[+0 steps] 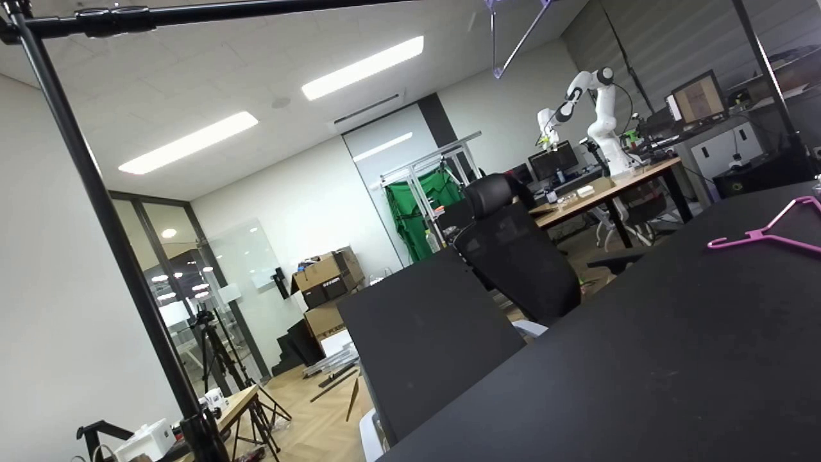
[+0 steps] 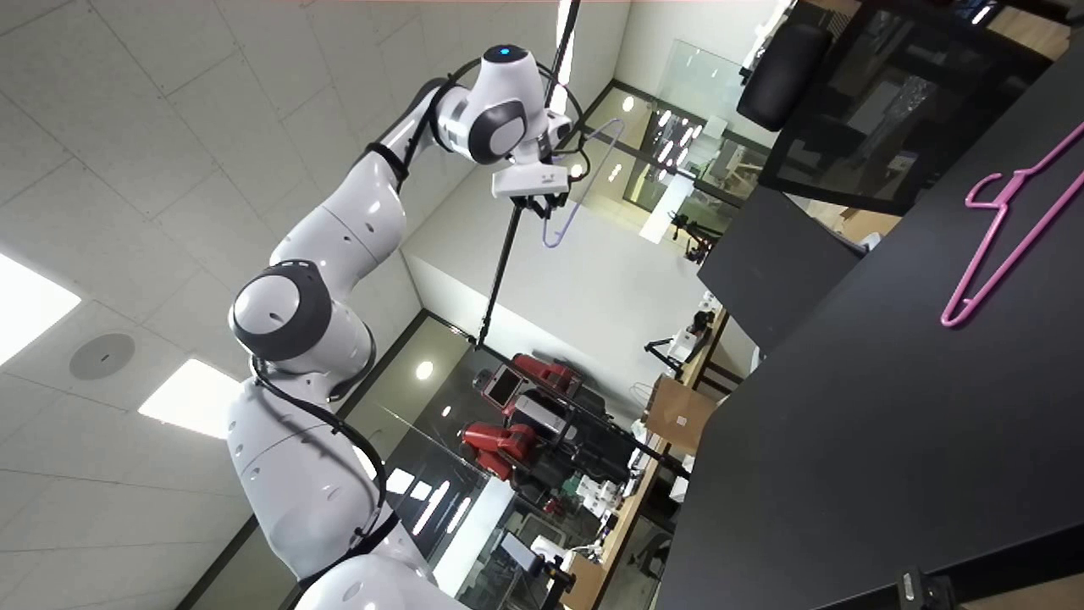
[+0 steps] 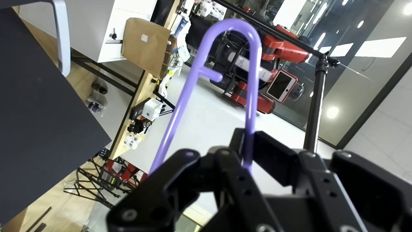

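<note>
Cardboard box (image 3: 146, 48), brown, shows in the upper left of the wrist view, next to a wooden desk (image 3: 145, 88) that slants down toward the lower left with a white container (image 3: 153, 109) on it. In the middle of that view rises the rounded end of a purple hanger (image 3: 253, 87), a short peg jutting inward from its left bar. Its right bar runs down between the fingers (image 3: 275, 156), and the claw (image 3: 248, 146) is clenched on that bar. Farther right come a red robot (image 3: 286, 53) in the background, then a black pole (image 3: 316, 106).

In an exterior view, a ceiling light (image 2: 25, 309) glows at the left edge, and a white arm (image 2: 339, 220) takes up the left half of the frame, ending in the upper middle. There the claw holds the purple hanger in the air, well apart from the black desk (image 2: 813, 457) at the lower right. In both exterior views a pink hanger (image 1: 759, 235) lies on that desk at the right edge, partly cut off by the frame.

In an exterior view, a black post (image 1: 106, 212) slants down the left side, cartons (image 1: 324, 273) are stacked left of the middle, a black chair (image 1: 519, 256) stands right of the middle, and part of the purple hanger shows at the top edge.
</note>
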Motion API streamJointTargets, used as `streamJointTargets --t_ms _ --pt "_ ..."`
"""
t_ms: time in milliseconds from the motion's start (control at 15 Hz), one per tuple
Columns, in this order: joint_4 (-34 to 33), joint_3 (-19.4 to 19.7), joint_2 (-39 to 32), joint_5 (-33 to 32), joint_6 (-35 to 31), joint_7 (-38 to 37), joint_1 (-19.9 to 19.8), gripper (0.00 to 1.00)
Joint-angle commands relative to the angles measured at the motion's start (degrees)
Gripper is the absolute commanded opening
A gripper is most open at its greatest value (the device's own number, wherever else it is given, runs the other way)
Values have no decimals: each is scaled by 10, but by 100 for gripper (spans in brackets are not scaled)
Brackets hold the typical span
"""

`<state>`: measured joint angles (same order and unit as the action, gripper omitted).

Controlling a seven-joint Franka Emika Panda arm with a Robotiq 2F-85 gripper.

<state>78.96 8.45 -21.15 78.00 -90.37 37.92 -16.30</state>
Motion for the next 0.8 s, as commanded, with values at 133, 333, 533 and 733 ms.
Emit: streamJointTargets --t_ms 133,333,533,733 --pt "-14 -2 -3 3 -23 11 1 4" --pt "-13 -3 -2 5 -37 22 2 4" --pt "-11 -5 -1 6 -48 25 3 4" --pt "-11 -6 -1 3 -47 16 2 4"
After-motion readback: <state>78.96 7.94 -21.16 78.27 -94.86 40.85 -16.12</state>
